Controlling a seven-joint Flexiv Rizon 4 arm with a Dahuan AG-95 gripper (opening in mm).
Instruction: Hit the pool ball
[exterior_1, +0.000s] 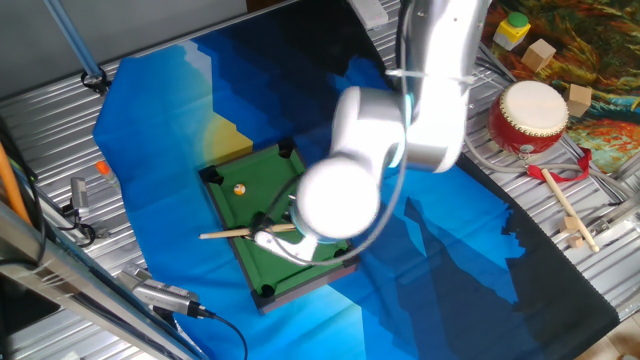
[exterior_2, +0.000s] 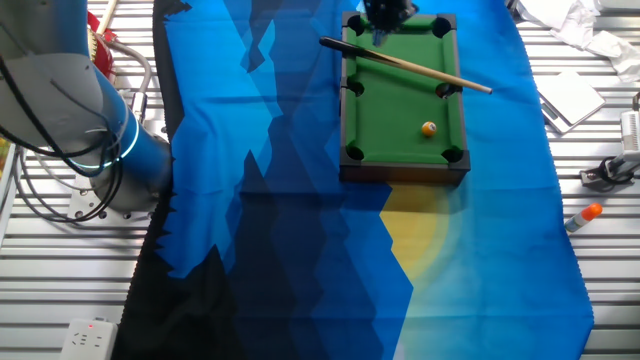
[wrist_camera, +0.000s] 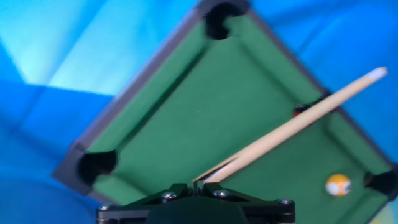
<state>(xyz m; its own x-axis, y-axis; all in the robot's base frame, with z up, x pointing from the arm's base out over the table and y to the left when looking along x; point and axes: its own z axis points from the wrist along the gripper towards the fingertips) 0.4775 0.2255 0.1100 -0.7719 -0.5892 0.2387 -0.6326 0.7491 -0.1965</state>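
Gripper (wrist_camera: 198, 186) closed, not holding cue (wrist_camera: 292, 124), above one end of pool table (exterior_2: 400, 95). Cue slants across felt, tip past side rail. Ball (exterior_2: 429, 129) on felt near opposite corner pocket, apart from cue.

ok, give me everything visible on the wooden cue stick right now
The slim pale wooden cue stick is straight and tapered, with a lighter tip at one end. It lies diagonally above the small green felt pool table, overhanging a side rail. The gripper does not hold it. Its tip is clear of the tiny orange-yellow pool ball.
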